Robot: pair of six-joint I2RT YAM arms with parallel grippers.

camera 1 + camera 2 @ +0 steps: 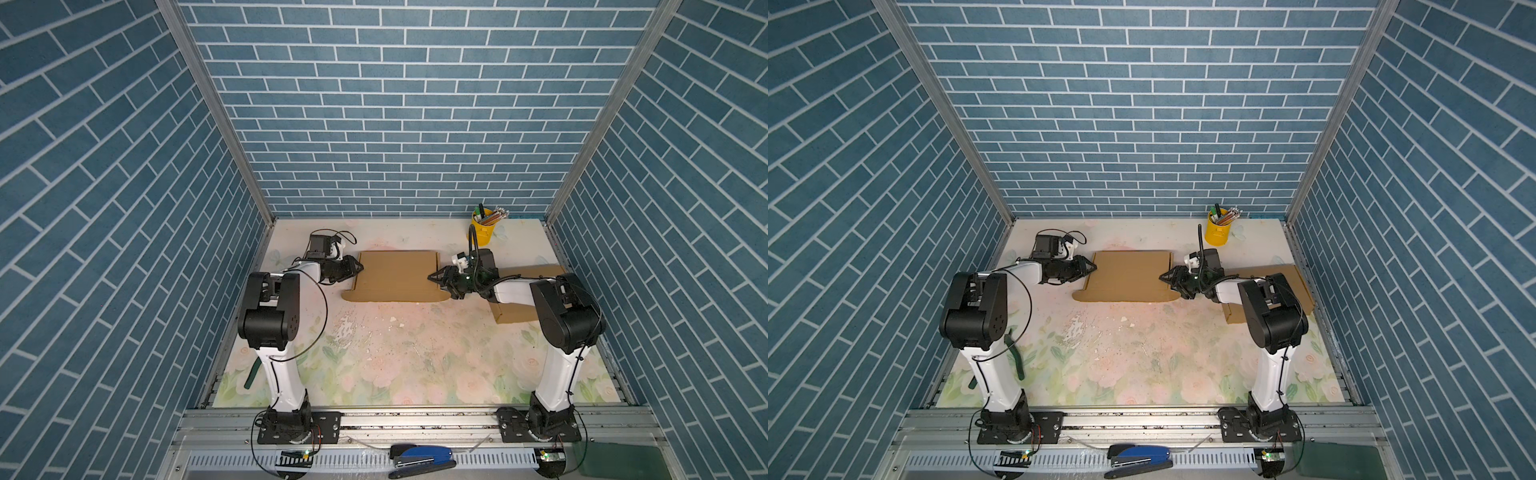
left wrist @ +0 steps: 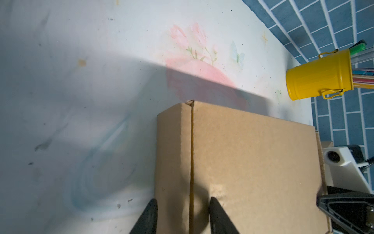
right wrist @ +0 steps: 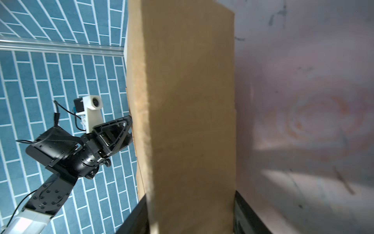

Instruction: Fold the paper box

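The brown paper box [image 1: 397, 274] [image 1: 1129, 274] lies flat and wide on the floral table top, a curved flap along its near edge. My left gripper [image 1: 358, 268] [image 1: 1093, 268] is at its left end. In the left wrist view the left gripper [image 2: 183, 200] stands open, its fingers either side of the folded side wall [image 2: 174, 162] with a gap. My right gripper [image 1: 433, 277] [image 1: 1165, 277] is at the box's right end. In the right wrist view the right gripper [image 3: 190, 194] is closing on the side wall [image 3: 190, 111], which is between the open jaws.
A yellow pen cup [image 1: 482, 233] [image 2: 319, 75] stands at the back right. A second cardboard piece [image 1: 515, 311] lies under the right arm. A blue stapler [image 1: 422, 457] rests on the front rail. Brick-patterned walls close in three sides.
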